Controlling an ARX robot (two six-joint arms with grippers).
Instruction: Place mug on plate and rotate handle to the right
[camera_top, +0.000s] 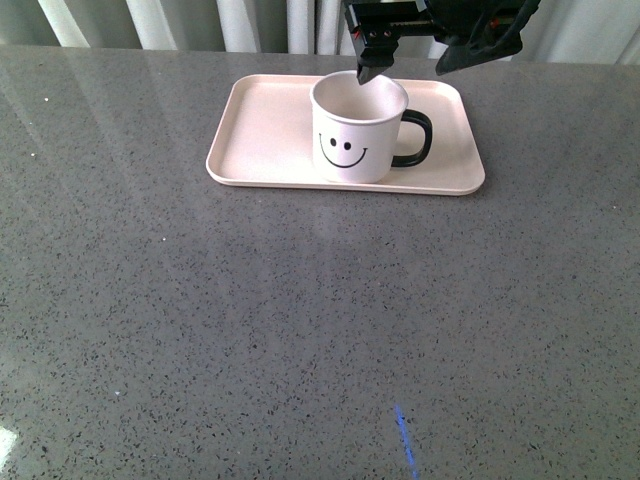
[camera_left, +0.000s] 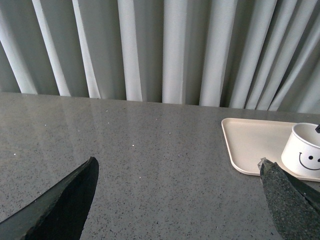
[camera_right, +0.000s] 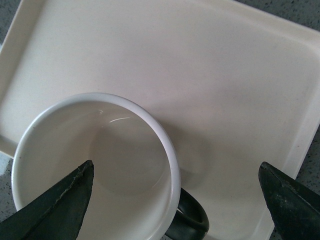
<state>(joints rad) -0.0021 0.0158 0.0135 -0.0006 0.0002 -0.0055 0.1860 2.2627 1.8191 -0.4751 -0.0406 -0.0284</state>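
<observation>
The cream-white mug (camera_top: 356, 132) with a black smiley face stands upright on the pale pink plate (camera_top: 262, 135) at the far middle of the table. Its black handle (camera_top: 417, 139) points right. My right gripper (camera_top: 410, 66) is open just above the mug's rim, holding nothing. In the right wrist view the empty mug (camera_right: 95, 160), its handle (camera_right: 190, 220) and the plate (camera_right: 210, 80) lie below the open fingers (camera_right: 287, 202). My left gripper (camera_left: 177, 172) is open and empty over bare table, left of the plate (camera_left: 250, 142) and the mug (camera_left: 306, 152).
The grey speckled table (camera_top: 300, 320) spreads toward the near edge. Pale curtains (camera_left: 165, 50) hang behind the table. A small blue mark (camera_top: 404, 432) lies on the near part of the table.
</observation>
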